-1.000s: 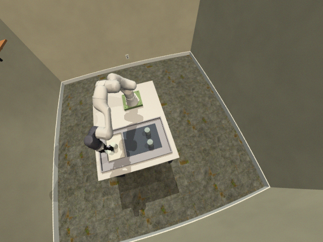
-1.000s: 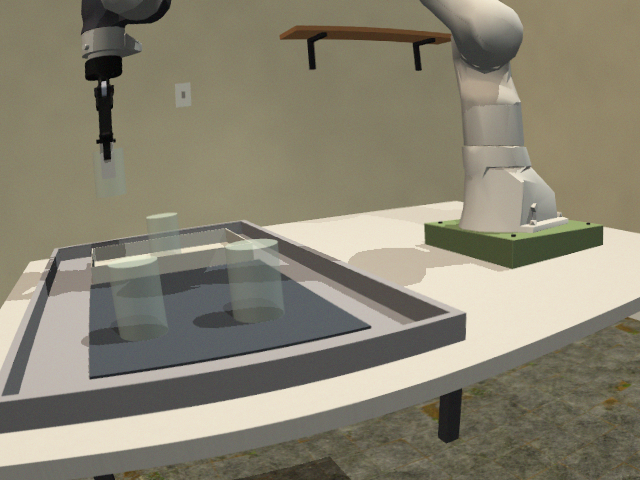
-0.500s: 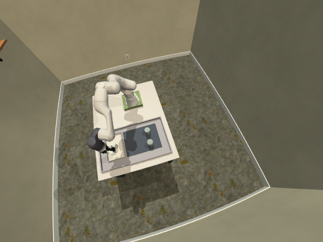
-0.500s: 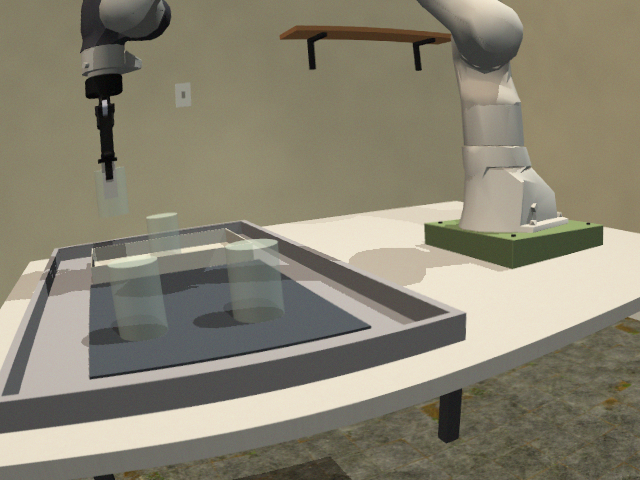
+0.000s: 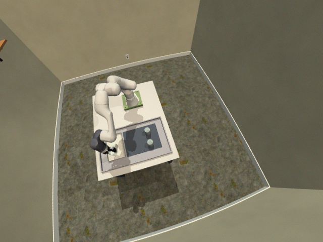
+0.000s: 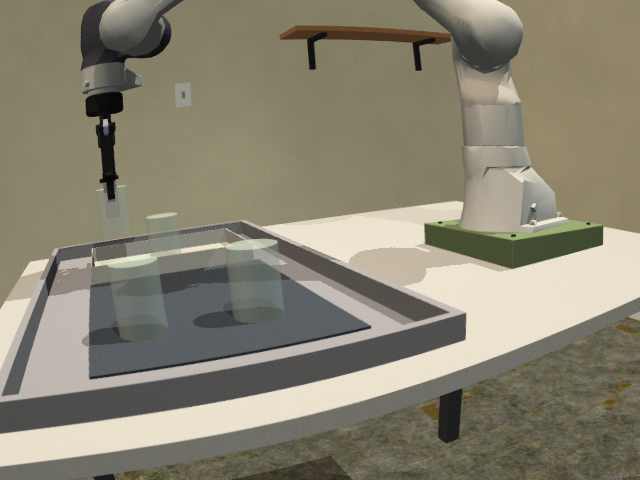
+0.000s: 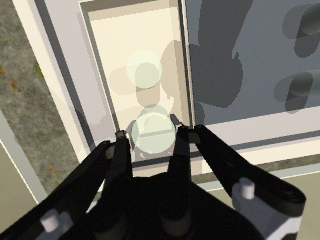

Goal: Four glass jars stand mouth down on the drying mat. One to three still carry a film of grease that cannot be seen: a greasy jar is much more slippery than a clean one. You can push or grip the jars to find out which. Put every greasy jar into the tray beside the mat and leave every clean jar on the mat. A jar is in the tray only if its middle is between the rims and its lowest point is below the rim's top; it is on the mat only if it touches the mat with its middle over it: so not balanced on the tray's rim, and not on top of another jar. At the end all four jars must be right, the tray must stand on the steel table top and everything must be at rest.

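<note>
My gripper (image 5: 112, 149) (image 6: 111, 198) (image 7: 154, 123) is shut on a pale glass jar (image 5: 112, 153) (image 6: 114, 224) (image 7: 154, 144). It holds the jar upright above the front part of the cream tray (image 5: 119, 141) (image 6: 206, 251) (image 7: 125, 30), with the jar's lower end above the rim in the exterior view. A second jar (image 5: 112, 145) (image 6: 163, 235) (image 7: 144, 69) stands in the tray, behind the held one. Two jars stand on the dark mat (image 5: 141, 149) (image 6: 206, 346) (image 7: 262, 45): one nearer the base (image 5: 147, 130) (image 6: 254, 279), one nearer the front (image 5: 150, 142) (image 6: 138, 297). Grease cannot be seen.
A raised grey rim (image 5: 166, 135) (image 6: 258, 377) surrounds the steel top that bears mat and tray. The tray's long wall lies beside the mat. The arm's green base plate (image 5: 133, 106) (image 6: 465, 245) is behind the rim. A shelf (image 6: 361, 34) hangs on the wall.
</note>
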Controlling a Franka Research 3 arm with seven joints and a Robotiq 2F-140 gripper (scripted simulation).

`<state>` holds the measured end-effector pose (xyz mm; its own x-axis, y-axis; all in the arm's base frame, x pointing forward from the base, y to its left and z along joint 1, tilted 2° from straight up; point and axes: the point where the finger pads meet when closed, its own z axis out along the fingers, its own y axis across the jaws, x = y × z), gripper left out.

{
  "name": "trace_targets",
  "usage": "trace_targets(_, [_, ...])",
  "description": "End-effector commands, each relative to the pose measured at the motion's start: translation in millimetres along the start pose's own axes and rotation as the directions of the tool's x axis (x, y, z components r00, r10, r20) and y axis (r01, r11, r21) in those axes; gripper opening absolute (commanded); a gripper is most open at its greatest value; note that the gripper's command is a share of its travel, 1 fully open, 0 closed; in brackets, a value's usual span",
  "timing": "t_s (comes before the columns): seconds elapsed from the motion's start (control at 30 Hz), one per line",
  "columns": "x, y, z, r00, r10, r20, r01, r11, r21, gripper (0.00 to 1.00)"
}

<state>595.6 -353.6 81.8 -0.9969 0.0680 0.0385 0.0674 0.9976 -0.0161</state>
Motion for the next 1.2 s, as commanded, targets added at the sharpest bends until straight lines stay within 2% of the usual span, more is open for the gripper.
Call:
trace_targets(0.0, [-1.5, -5.1, 7.9, 1.000, -0.001, 0.008, 0.001, 1.000, 0.009, 0.00])
trace_targets(0.33, [-1.8, -5.4, 34.6, 1.000, -0.001, 0.008, 0.001, 1.000, 0.009, 0.00])
trace_targets(0.67, [-1.8, -5.4, 34.6, 1.000, -0.001, 0.008, 0.001, 1.000, 0.009, 0.00])
trace_targets(1.17, [-1.9, -5.5, 51.7, 1.000, -0.001, 0.008, 0.001, 1.000, 0.009, 0.00])
